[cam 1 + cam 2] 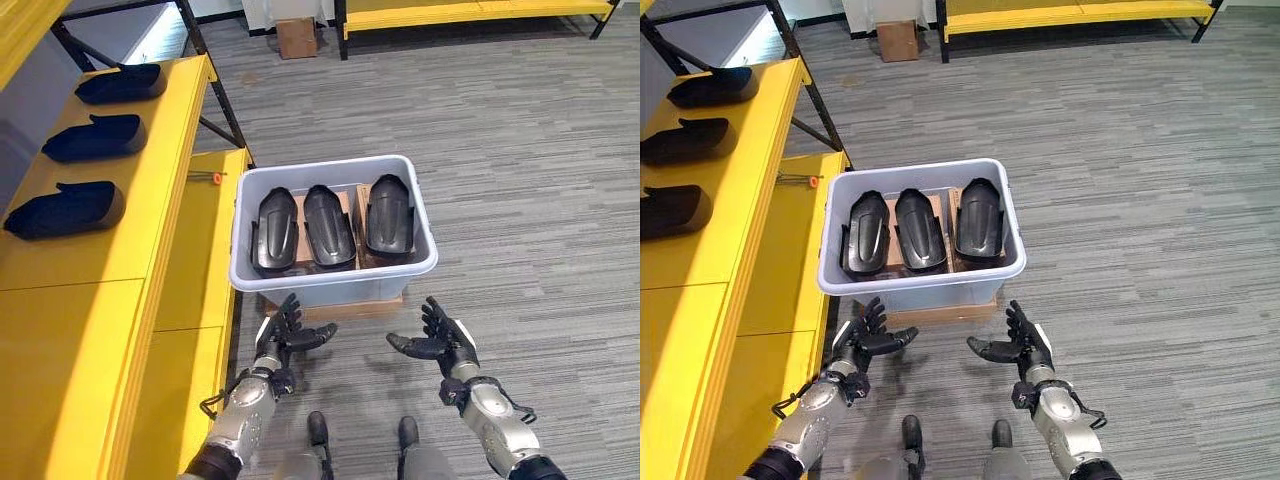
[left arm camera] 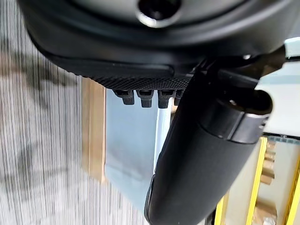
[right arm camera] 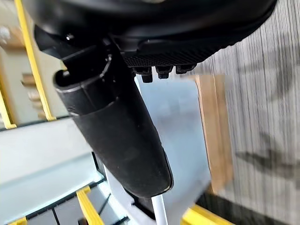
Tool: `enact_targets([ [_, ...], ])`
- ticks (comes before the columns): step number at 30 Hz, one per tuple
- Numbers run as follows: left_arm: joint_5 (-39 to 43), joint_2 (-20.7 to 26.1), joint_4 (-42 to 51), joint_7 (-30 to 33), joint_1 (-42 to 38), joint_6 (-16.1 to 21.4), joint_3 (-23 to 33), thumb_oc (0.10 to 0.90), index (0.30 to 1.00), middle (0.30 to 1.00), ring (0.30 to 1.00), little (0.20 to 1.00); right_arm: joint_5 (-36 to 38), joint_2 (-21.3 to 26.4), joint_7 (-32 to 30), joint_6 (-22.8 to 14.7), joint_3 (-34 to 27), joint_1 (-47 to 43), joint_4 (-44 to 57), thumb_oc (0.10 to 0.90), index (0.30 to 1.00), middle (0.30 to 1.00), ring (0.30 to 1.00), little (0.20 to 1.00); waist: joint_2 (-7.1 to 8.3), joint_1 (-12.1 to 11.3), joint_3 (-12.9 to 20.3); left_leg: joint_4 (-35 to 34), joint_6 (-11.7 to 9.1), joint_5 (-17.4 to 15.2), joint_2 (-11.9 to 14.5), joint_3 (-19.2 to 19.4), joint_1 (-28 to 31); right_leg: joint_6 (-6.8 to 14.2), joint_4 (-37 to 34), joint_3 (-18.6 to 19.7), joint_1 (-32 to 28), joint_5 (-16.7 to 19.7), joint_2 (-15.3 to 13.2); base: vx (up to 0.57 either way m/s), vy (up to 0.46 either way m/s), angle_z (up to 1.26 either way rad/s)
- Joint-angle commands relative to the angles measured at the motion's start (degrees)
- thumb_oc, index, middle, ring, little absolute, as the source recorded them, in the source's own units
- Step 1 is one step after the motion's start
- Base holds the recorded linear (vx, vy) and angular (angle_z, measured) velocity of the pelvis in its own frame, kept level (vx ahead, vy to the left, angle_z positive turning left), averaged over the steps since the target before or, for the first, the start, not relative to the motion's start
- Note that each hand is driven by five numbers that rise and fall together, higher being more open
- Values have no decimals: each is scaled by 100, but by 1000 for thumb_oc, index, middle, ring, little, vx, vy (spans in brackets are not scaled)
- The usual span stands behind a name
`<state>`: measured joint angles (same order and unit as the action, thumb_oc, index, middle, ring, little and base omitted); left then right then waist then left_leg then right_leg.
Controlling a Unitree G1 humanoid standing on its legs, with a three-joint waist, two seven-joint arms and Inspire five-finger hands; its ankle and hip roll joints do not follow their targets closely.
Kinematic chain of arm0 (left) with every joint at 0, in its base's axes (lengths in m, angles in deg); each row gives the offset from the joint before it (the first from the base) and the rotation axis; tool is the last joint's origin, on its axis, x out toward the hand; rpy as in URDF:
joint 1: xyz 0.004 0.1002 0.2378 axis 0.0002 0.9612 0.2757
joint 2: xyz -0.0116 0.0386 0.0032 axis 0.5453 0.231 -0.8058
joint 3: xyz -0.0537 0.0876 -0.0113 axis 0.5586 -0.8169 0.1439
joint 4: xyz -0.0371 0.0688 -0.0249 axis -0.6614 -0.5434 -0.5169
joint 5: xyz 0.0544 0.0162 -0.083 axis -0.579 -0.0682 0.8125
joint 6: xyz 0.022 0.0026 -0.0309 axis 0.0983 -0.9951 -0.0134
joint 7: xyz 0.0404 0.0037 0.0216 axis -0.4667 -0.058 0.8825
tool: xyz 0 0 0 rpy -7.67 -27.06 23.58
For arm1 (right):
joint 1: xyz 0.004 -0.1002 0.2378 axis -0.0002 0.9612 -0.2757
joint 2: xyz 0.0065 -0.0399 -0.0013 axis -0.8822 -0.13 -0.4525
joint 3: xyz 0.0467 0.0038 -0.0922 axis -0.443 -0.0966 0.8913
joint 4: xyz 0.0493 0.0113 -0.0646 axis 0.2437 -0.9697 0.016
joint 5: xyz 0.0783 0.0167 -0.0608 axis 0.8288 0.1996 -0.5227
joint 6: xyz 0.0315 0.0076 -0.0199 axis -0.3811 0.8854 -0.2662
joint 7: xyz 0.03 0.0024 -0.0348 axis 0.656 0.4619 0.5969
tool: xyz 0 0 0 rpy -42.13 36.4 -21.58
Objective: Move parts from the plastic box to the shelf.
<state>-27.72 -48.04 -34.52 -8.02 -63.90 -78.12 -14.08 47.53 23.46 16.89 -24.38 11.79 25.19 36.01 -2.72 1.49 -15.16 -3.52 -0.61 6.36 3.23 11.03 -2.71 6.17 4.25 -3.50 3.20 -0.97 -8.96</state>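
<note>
A pale grey plastic box (image 1: pixel 333 273) stands on the carpet on a wooden board, holding three black moulded parts (image 1: pixel 330 227) side by side. Three more black parts (image 1: pixel 66 207) lie in a row on the yellow shelf (image 1: pixel 120 250) to my left. My left hand (image 1: pixel 283 335) hovers just in front of the box's near wall, fingers straight, thumb pointing inward, holding nothing. My right hand (image 1: pixel 440 340) mirrors it at the box's near right corner, also open and empty. The box wall (image 2: pixel 131 145) shows past the fingers in both wrist views.
A small orange-tipped tool (image 1: pixel 207 177) lies on the lower yellow shelf level beside the box. A cardboard box (image 1: pixel 296 37) and a second yellow rack (image 1: pixel 470 14) stand at the far end. Grey carpet spreads to the right of the box.
</note>
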Motion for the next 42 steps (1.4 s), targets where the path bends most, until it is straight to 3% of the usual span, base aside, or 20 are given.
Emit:
enact_targets([
  [1,-10,118,512,-66,-119,537,62,900,1000,1000,1000,1000,-82,9,20,-384,-101,-266,501,900,1000,1000,1000,1000,315,-16,540,146,-214,-436,369,-138,65,387,-34,-21,-416,87,-666,49,20,-2],
  [13,23,39,458,-69,37,506,128,900,1000,1000,1000,1000,-134,32,16,-414,-91,-189,573,900,1000,1000,1000,1000,406,-42,704,19,-333,-368,454,-243,51,378,-465,-267,-604,201,-584,16,-12,2],
  [17,69,60,490,-59,50,533,148,900,1000,1000,1000,1000,-161,59,-10,-416,-34,-315,585,900,1000,1000,1000,1000,471,-113,699,374,-305,-522,391,-355,-187,417,-536,-341,-654,367,-658,16,6,16],
  [19,98,90,521,-11,66,545,185,900,1000,1000,1000,1000,-182,49,-30,-414,-7,-423,595,900,1000,1000,1000,1000,507,-197,661,653,-184,-747,239,-422,-332,490,-411,-322,-628,493,-804,23,98,12],
  [22,91,109,548,-2,76,553,196,900,1000,1000,1000,1000,-172,37,-33,-416,-4,-437,601,900,1000,1000,1000,1000,500,-228,653,739,-121,-818,182,-445,-383,511,-258,-286,-578,520,-868,24,118,6],
  [24,41,141,587,0,85,544,190,900,1000,1000,1000,1000,-153,7,-5,-412,5,-409,635,900,1000,1000,1000,1000,448,-243,588,872,75,-977,-43,-584,-456,517,452,-192,-335,711,-1038,43,240,5],
  [28,-79,195,628,-49,64,510,120,900,1000,1000,1000,1000,-126,-7,26,-407,8,-290,730,900,1000,1000,1000,1000,285,-103,375,935,358,-1093,-352,-786,-364,284,1837,86,286,1475,-1097,42,256,34],
  [30,-119,236,615,-77,27,494,65,900,1000,1000,1000,1000,-115,-29,17,-415,41,-281,718,900,1000,1000,1000,1000,169,-27,213,877,490,-1133,-425,-822,-169,205,2526,95,626,1536,-1078,69,242,32],
  [33,-133,224,593,-89,11,473,48,900,1000,1000,1000,1000,-120,-51,9,-406,44,-259,728,900,1000,1000,1000,1000,133,-2,147,792,521,-1204,-472,-786,15,228,2637,-65,831,1491,-1172,99,110,29],
  [34,-97,225,584,-121,-28,494,15,900,1000,1000,1000,1000,-64,-44,23,-410,43,-287,758,900,1000,1000,1000,1000,107,87,96,694,467,-1235,-457,-821,143,188,2126,4,1063,1137,-878,134,-31,8],
  [35,-71,219,558,-118,-51,509,17,900,1000,1000,1000,1000,-40,-39,25,-418,35,-331,766,900,1000,1000,1000,1000,119,109,68,671,415,-1273,-459,-818,200,204,1694,-62,1068,984,-844,193,-77,-5],
  [37,-23,221,534,-73,-116,558,65,900,1000,1000,1000,1000,-72,-5,-6,-429,21,-466,742,900,1000,1000,1000,1000,213,151,3,637,253,-1402,-423,-778,360,401,276,-148,1089,1209,-1042,200,-150,-9],
  [42,10,249,692,-40,-89,616,237,900,1000,1000,1000,1000,-190,70,-3,-425,-96,-430,1080,900,1000,1000,1000,1000,345,205,-36,864,26,-1666,-310,-803,524,609,-436,94,1018,1599,-1214,187,-182,9],
])
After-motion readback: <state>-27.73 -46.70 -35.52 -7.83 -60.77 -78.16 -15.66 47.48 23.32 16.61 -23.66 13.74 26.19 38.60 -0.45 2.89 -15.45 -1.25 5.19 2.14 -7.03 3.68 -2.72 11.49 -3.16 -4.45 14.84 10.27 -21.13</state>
